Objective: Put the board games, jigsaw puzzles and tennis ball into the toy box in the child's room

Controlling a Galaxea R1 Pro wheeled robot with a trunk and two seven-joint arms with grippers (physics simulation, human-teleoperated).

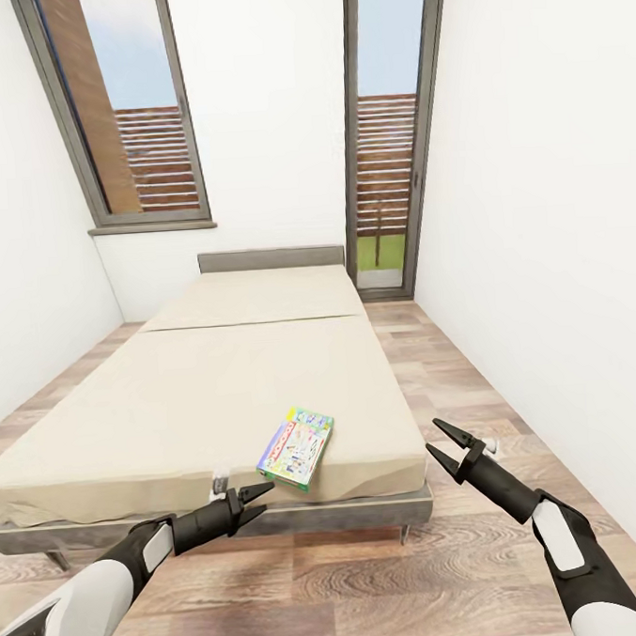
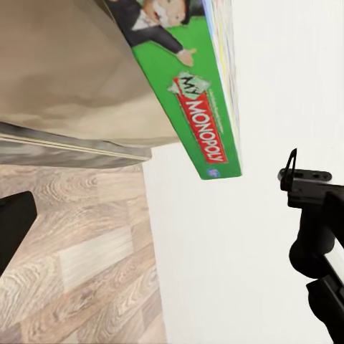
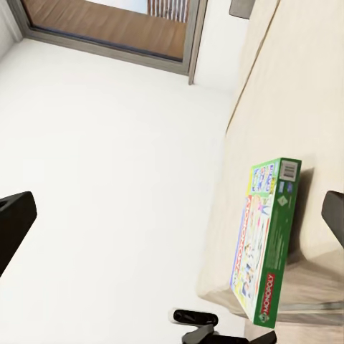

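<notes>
Both claws, left (image 1: pixel 252 503) and right (image 1: pixel 447 447), spread, empty; board game (image 1: pixel 296 448) between, on bed (image 1: pixel 173 402) corner.

Matt beige cloth covers the bed (image 1: pixel 218 381); glossy printed card board game (image 1: pixel 296 448); wood-plank floor (image 1: pixel 372 588).

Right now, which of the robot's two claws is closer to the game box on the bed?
The left gripper: it sits just below the board game at the bed's foot edge. The right gripper hangs off to the side.

Open floor (image 1: pixel 372 578) before bed (image 1: pixel 173 412), bare mattress around board game (image 1: pixel 296 448), right wall (image 1: pixel 558 247) close
</notes>
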